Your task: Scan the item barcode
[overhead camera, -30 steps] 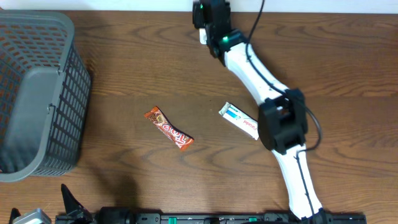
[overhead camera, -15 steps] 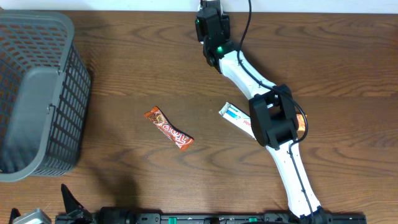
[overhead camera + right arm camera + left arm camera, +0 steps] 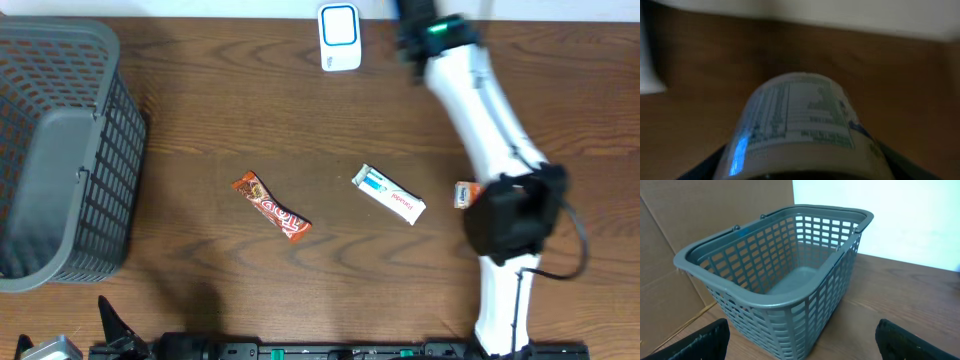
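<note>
**Right hand holds the container beside the scanner**

Your right hand [image 3: 802, 162] is clasped around a round white container with a printed label [image 3: 800, 115], label turned toward the wrist camera. That picture is blurred, so I cannot tell whether a barcode sits on that face. From above, the hand hangs at the far edge of the wooden desk [image 3: 200, 100], near the white scanner with a blue-edged face [image 3: 339, 35] and to its right, not over it. My reading is that the item has been at the scanner and is now carried away from it.

Your left hand [image 3: 805, 347] is released, fingers wide, facing the grey plastic lattice basket [image 3: 785, 275].

You have one container, one scanner, one basket and two hands. Three things lie on the desk: one brown-and-orange snack bar wrapper [image 3: 272, 208], one white-and-blue flat packet [image 3: 389, 194], and one small orange item [image 3: 463, 193] half hidden by the arm.
</note>
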### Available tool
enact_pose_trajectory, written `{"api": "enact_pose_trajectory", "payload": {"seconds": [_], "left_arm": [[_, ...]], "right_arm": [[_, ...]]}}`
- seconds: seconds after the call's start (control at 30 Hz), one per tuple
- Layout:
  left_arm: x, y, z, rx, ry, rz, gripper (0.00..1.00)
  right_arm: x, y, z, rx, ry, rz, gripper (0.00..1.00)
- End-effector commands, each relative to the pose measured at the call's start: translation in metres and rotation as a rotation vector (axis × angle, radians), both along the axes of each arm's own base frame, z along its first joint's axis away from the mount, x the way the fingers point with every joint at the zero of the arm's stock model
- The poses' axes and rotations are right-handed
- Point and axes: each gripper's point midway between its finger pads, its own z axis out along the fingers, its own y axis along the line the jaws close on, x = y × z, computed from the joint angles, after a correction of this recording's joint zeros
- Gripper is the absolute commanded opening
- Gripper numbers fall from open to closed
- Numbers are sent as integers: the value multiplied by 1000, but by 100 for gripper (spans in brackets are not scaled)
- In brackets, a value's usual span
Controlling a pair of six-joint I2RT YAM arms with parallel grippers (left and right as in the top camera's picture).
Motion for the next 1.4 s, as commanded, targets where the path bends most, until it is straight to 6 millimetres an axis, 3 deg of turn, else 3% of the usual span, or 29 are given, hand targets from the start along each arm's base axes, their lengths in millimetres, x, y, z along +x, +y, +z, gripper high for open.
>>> {"api": "enact_pose_trajectory", "payload": {"seconds": [0.0, 0.03, 0.1, 0.13, 0.3, 0.47, 0.6, 0.73, 0.87, 1.1, 1.23, 1.37], "left_arm": [[-3, 1, 0, 15, -5, 4, 93], [-3, 1, 0, 15, -5, 4, 93], [-3, 1, 0, 15, -5, 4, 93], [-3, 1, 0, 15, -5, 4, 93], [-3, 1, 0, 15, -5, 4, 93], [-3, 1, 0, 16, -5, 4, 93], [-3, 1, 0, 16, -5, 4, 93], [-3, 1, 0, 16, -5, 4, 93], [-3, 1, 0, 16, -5, 4, 93], [-3, 1, 0, 15, -5, 4, 93], [-3, 1, 0, 16, -5, 4, 93], [-3, 1, 0, 16, -5, 4, 93]], "right_arm": [[-25, -99, -4, -71, 94, -223, 58], [-35, -122, -13, -74, 142, -273, 58], [-77, -212, -49, -49, 281, -502, 60], [-88, -234, -59, -37, 312, -558, 59], [-129, -298, -103, 131, 376, -746, 55], [-172, -366, -125, 245, 348, -910, 57], [-182, -390, -132, 418, 273, -952, 58], [-190, -407, -134, 543, 207, -972, 66], [-200, -417, -134, 596, 184, -995, 64], [-212, -423, -135, 625, 188, -1024, 66], [-216, -420, -136, 631, 206, -1030, 77], [-219, -418, -137, 635, 220, -1032, 78]]}}
